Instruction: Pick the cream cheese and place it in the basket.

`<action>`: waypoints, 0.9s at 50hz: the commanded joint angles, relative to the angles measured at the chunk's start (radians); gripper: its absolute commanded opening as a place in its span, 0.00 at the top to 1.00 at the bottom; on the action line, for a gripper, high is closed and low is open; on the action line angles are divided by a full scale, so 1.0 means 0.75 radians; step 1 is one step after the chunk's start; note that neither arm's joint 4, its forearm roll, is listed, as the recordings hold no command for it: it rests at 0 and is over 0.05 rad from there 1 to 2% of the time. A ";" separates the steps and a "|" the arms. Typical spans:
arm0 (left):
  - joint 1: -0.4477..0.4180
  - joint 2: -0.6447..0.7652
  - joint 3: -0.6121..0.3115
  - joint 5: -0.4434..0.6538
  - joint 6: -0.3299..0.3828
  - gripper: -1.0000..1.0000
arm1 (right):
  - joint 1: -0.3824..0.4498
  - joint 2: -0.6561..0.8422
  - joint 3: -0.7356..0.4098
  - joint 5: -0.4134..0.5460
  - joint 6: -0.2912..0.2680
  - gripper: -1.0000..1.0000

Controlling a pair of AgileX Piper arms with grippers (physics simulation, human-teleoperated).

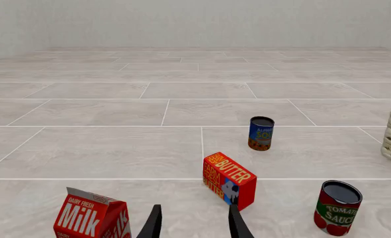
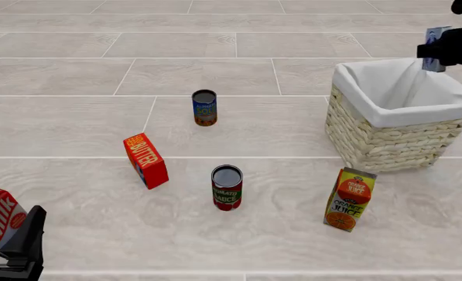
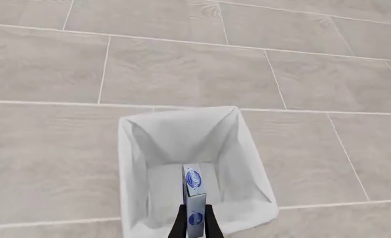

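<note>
Right gripper [image 3: 195,218]: closed on the cream cheese [image 3: 194,191], held edge-up above the basket [image 2: 394,117] interior.
Left gripper [image 1: 194,223]: fingers parted, empty, low beside the milk carton [image 1: 92,218].
Basket: upright, white lining visible.

1. Cream cheese [image 3: 193,191]: pale blue and white box, dark blue oval label on its face.
2. Basket [image 2: 387,140]: pale straw wicker weave, white cloth lining over the rim.
3. Butter box [image 2: 146,160], well apart from the basket: bright red, orange-yellow lettering, a blue patch low on one side.
4. Soup can [image 2: 204,108], beyond the butter box: blue label with an orange band at the base, dark top.
5. Tomato sauce can [image 2: 226,188]: red label, green band, white lettering, dark lid.
6. Orange juice carton [image 2: 348,200], just before the basket: yellow-orange, green strip, orange fruit picture.
7. Milk carton [image 1: 92,216]: red with big white lettering.
8. Bench [image 2: 74,117]: light grey stone-look tiles with pale seams.
9. Left fingers [image 1: 151,223]: black.
</note>
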 commanded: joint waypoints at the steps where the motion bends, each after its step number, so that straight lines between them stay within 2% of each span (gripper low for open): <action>1: 0.000 0.000 0.000 0.000 0.000 0.00 | -0.005 0.146 -0.203 0.120 0.013 1.00; 7: 0.000 0.000 0.000 0.000 0.000 0.00 | 0.005 0.213 -0.257 0.170 0.048 1.00; 24: 0.000 0.000 0.000 0.000 0.000 0.00 | -0.012 0.316 -0.332 0.222 0.023 1.00; 35: 0.000 0.000 0.000 0.000 0.000 0.00 | -0.018 0.336 -0.284 0.165 0.042 1.00; 45: 0.000 0.000 0.000 0.000 0.000 0.00 | -0.027 0.381 -0.316 0.146 0.047 1.00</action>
